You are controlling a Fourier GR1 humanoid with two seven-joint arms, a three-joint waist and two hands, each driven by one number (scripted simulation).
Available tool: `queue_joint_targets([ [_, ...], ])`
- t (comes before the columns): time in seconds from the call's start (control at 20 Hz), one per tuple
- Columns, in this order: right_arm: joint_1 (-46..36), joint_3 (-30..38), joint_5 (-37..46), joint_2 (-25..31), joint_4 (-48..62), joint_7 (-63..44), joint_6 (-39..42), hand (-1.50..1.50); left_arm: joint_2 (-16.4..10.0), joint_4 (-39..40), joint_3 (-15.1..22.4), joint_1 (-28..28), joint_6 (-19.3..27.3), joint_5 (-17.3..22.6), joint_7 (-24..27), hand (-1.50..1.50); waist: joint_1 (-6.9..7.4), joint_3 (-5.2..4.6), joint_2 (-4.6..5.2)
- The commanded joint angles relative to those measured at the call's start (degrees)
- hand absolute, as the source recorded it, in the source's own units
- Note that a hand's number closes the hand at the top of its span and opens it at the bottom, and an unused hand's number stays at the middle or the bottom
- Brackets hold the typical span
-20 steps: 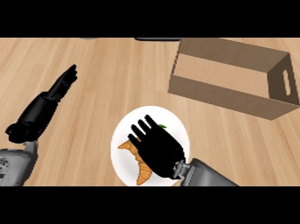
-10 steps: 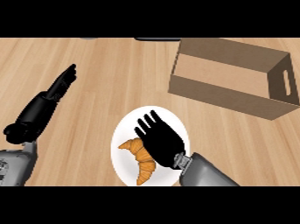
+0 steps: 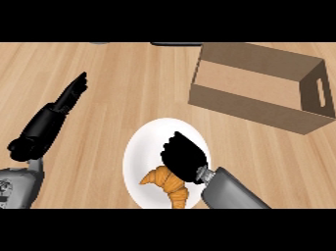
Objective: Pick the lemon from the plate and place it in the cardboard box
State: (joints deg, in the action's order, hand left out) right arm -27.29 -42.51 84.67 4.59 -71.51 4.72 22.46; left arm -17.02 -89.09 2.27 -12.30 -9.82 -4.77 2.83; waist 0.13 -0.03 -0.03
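Two hands are showing, but only one is working. The right hand (image 3: 185, 159) is hanging over the plate (image 3: 145, 144), back facing up, covering the plate's middle & right side. The lemon isn't showing anywhere. It's prob. sitting hidden under that hand, either on the plate or in the palm; can't tell which. Likewise can't tell whether this hand is clamped on anything or open, since only its back is facing the camera. A croissant (image 3: 167, 184) is lying on the plate's lower part, just beside the hand's wrist end, poss. touching it. The left hand (image 3: 47, 122) is resting at the view's left over the counter (image 3: 127, 73), fingers straight & together, holding nothing, well apart from the plate.

The cardboard box (image 3: 250, 105) is sitting up & to the right of the plate, open top facing up, turned at an angle, w/ a slot handle in its right wall. Nothing is showing inside it.

Step in hand, as I'm reading it: the grasp at the plate. Lift & carry aren't done yet, so the task is looking early. The next move is calling for securing the lemon w/o dragging the croissant along, then raising it clear of the plate, swinging up & right over the box's near wall & letting go inside. Risk: a round fruit is liable to go rolling off if nudged.
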Motion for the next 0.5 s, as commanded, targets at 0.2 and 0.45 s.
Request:
queue_joint_targets([
  [0.2,0.04,0.82,3.17,-0.15,3.58,7.41,-13.37,1.5,1.05,0.71,-1.41,-1.8,-1.13,-0.3,-0.96,0.0,-0.03,0.04,0.06],
  [0.45,4.17,2.54,-0.66,-2.93,-0.89,9.3,-10.93,1.5,0.33,0.44,-2.49,0.1,-2.28,-0.2,0.97,0.0,-0.38,0.03,-0.02],
])
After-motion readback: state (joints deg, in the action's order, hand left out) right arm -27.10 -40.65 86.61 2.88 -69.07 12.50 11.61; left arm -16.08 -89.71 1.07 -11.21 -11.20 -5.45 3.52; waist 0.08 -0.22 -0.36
